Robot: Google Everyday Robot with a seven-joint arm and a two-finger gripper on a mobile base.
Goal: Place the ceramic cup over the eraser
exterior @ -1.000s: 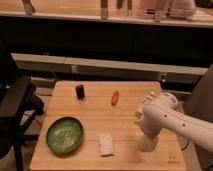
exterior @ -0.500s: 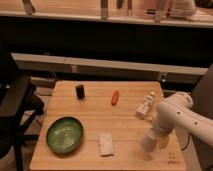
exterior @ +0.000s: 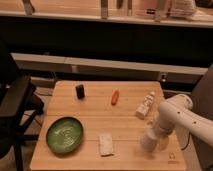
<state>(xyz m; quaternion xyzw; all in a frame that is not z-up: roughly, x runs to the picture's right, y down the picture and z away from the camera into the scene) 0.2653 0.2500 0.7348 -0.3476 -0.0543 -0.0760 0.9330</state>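
Note:
The eraser (exterior: 115, 97), a small orange-red piece, lies on the wooden table (exterior: 125, 125) just right of centre towards the back. My white arm reaches in from the right. Its gripper (exterior: 151, 136) is low over the table's front right part, well to the front right of the eraser. An off-white cylindrical shape at the arm's end, one of the open gripper's fingers, is above the table.
A whitish labelled bottle (exterior: 146, 105) lies on its side just behind the gripper. A small black block (exterior: 80, 91) stands at the back left. A green plate (exterior: 65, 134) sits at the front left, with a flat whitish block (exterior: 105, 144) to its right. A dark chair (exterior: 15, 107) stands left of the table.
My arm's upper part has swung to the right and uncovered the whitish bottle. The gripper end stays low near the table's front right.

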